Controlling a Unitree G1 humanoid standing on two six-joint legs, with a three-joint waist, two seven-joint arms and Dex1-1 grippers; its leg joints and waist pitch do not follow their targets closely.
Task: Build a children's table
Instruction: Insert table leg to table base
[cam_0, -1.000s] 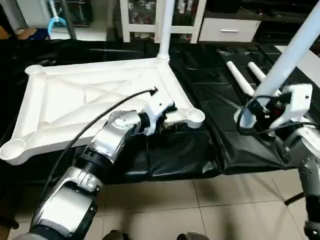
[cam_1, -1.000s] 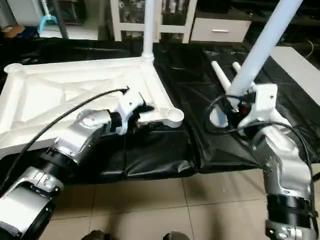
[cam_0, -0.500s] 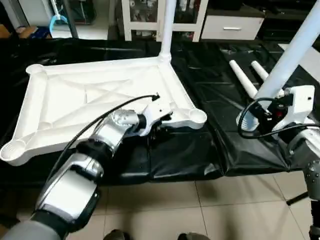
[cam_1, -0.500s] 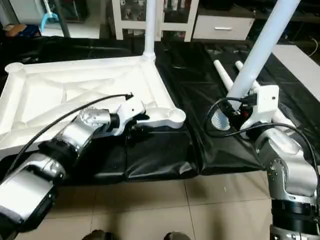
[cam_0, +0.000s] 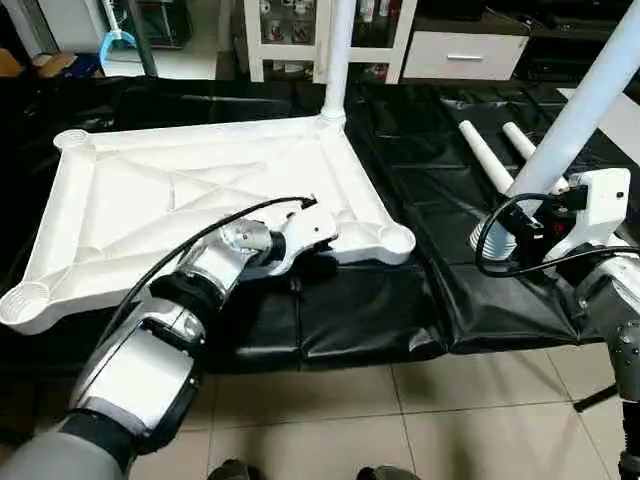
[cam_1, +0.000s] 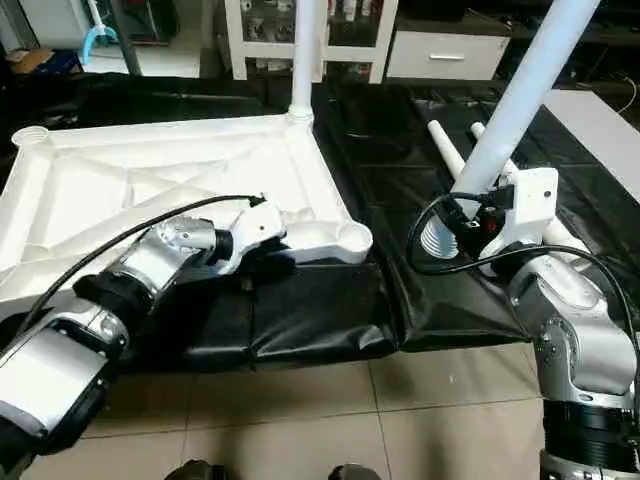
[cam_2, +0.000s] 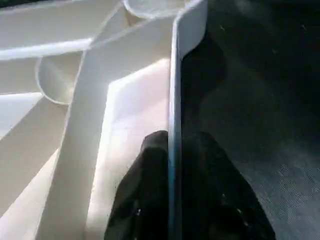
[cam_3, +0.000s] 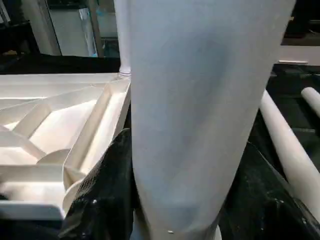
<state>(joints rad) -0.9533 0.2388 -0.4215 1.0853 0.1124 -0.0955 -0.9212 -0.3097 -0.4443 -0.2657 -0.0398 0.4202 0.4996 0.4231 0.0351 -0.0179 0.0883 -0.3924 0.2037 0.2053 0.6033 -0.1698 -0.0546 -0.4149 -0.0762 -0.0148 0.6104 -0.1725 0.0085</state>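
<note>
A black sheet (cam_0: 400, 310) covers a low platform that stands on a tiled floor (cam_0: 420, 420). On the sheet lies the white table top (cam_0: 150, 200), underside up, with one leg (cam_0: 336, 50) standing in its far corner socket. Two loose white legs (cam_0: 485, 155) lie side by side on the sheet, well apart from the top.

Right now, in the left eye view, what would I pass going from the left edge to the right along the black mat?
Upturned white table top → left gripper, clamped on the top's near rim → empty corner socket → two loose legs lying on the mat → right gripper, holding a leg that slants upward.
</note>
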